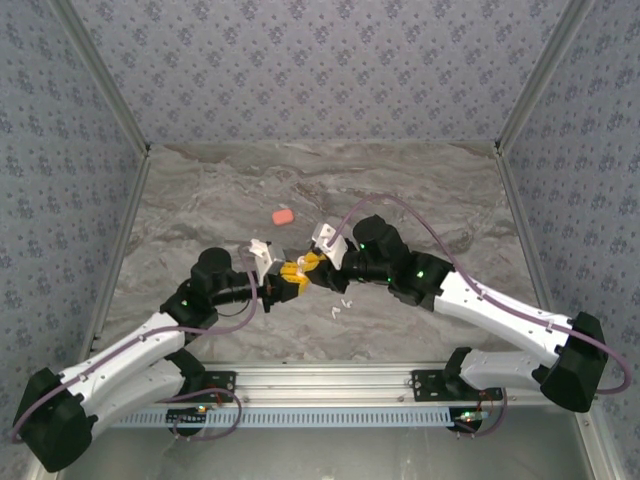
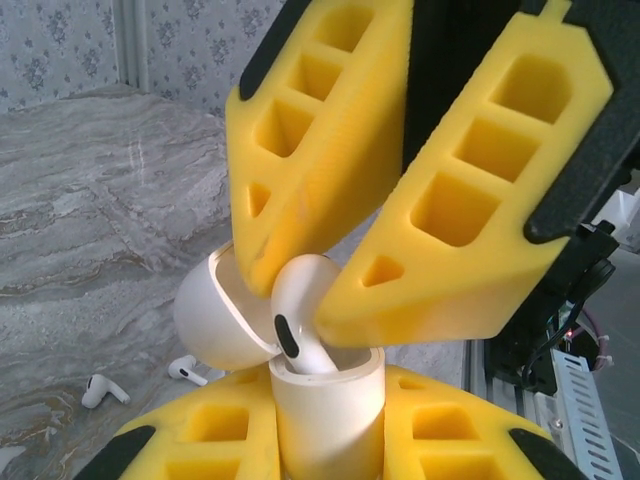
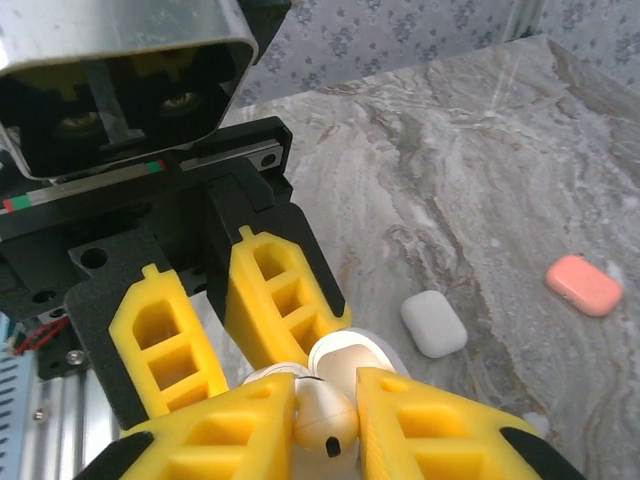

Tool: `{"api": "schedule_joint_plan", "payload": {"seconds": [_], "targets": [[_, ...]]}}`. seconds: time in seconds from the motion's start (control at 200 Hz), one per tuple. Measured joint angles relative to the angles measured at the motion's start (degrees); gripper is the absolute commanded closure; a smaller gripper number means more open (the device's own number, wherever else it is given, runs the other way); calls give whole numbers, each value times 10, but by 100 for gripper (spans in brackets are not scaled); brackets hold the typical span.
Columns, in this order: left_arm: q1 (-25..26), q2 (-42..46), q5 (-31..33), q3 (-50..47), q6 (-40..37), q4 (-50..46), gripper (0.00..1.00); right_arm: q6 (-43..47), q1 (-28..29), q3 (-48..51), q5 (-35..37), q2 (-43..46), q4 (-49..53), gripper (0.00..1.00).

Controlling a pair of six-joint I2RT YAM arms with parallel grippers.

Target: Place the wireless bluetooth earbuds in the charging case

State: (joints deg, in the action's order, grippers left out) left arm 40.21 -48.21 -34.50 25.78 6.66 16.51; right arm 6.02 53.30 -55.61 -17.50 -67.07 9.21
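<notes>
My left gripper [image 2: 325, 445] is shut on the body of an open white charging case [image 2: 330, 420], held above the table with its lid [image 2: 210, 320] tipped back. My right gripper [image 3: 325, 405] is shut on a white earbud [image 3: 322, 425]. In the left wrist view that earbud [image 2: 298, 320] stands stem-down in the case's mouth, pinched between the right fingers [image 2: 430, 290]. From above, the left gripper [image 1: 281, 283] and the right gripper [image 1: 312, 268] meet over the table's middle. Two more white earbuds [image 2: 100, 390] [image 2: 188, 370] lie loose on the table.
A coral-red case [image 1: 283, 215] lies farther back on the marble table, also seen from the right wrist [image 3: 583, 285]. A closed white case [image 3: 433, 323] sits near it. The loose earbuds [image 1: 340, 305] lie just in front of the grippers. Patterned walls enclose the table [image 1: 420, 190].
</notes>
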Motion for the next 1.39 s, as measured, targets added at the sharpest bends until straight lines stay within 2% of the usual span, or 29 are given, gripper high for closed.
{"api": "schedule_joint_plan", "payload": {"seconds": [0.2,0.335,0.5,0.705,0.915,1.094,1.394], "targets": [[0,13,-1,0,0,0,100,-21,-24,0,-75,5,-1,54],[0,24,-1,0,0,1,100,-37,-41,-1,-112,27,-1,49],[0,31,1,0,0,2,100,-63,-80,-4,-121,61,0,39],[0,47,6,-8,0,2,100,-125,-162,-8,-94,53,22,39],[0,56,10,-9,-1,0,100,-172,-214,-22,-52,-52,93,43],[0,58,10,-9,-2,-4,100,-173,-215,-72,-18,-174,150,47],[0,63,12,-9,-2,-16,100,-158,-216,-154,22,-334,188,51]]}}
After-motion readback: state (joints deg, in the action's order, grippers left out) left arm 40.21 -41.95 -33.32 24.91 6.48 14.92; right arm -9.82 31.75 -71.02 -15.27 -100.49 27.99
